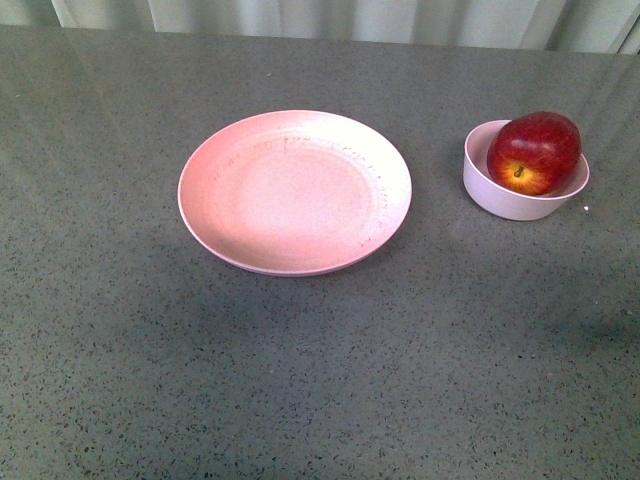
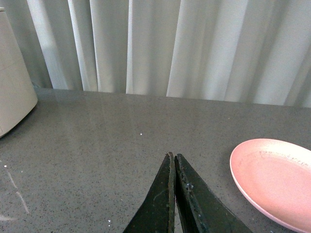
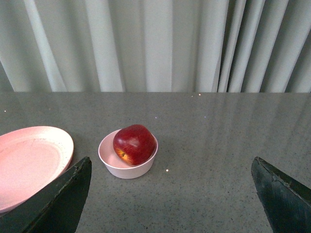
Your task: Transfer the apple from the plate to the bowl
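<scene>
The dark-red apple (image 1: 534, 152) sits in the small pale bowl (image 1: 510, 198) at the right of the grey table; both also show in the right wrist view, the apple (image 3: 134, 144) inside the bowl (image 3: 127, 168). The wide pink plate (image 1: 294, 191) lies bare at the table's middle; its edge shows in the left wrist view (image 2: 277, 182) and the right wrist view (image 3: 29, 162). My left gripper (image 2: 172, 156) is shut and empty, over bare table beside the plate. My right gripper (image 3: 170, 162) is open wide and empty, back from the bowl. Neither arm shows in the front view.
Pale curtains (image 3: 155, 43) hang behind the table's far edge. A beige rounded object (image 2: 12, 92) stands at the table's side in the left wrist view. Grey speckled tabletop (image 1: 300, 380) stretches in front of the plate and bowl.
</scene>
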Controlling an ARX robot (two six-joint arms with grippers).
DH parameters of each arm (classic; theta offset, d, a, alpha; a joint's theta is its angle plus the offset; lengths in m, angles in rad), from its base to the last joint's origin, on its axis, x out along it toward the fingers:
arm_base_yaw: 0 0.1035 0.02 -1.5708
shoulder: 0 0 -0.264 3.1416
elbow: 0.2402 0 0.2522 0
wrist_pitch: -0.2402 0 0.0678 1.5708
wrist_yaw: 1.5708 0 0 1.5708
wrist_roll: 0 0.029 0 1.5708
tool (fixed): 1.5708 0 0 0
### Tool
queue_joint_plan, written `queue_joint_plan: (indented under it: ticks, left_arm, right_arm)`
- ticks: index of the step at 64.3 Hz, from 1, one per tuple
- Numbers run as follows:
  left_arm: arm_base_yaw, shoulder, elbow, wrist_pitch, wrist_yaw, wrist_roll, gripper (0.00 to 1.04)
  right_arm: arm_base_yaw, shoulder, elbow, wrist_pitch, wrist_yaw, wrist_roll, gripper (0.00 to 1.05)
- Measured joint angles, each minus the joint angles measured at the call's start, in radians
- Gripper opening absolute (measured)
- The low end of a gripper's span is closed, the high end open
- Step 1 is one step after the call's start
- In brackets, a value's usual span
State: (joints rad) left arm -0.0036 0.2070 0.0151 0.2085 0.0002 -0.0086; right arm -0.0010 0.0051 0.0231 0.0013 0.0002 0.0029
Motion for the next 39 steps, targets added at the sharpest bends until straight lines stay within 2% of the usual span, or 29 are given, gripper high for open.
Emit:
queue_joint_plan:
  ticks: [8,15,35,39]
  left_arm:
    - [0.000,-0.027,0.000,-0.028,0.000,0.000,0.02]
    - [0.000,-0.165,0.000,-0.196,0.000,0.000,0.02]
    - [0.000,-0.192,0.000,-0.209,0.000,0.001,0.02]
    - [0.001,-0.192,0.000,-0.209,0.000,0.000,0.10]
  right_arm:
    - [0.000,0.000,0.000,0.000,0.000,0.000,0.96]
    - [0.000,0.000,0.000,0.000,0.000,0.000,0.96]
    - [0.000,0.000,0.000,0.000,0.000,0.000,0.96]
    - [0.000,0.000,0.000,0.000,0.000,0.000,0.96]
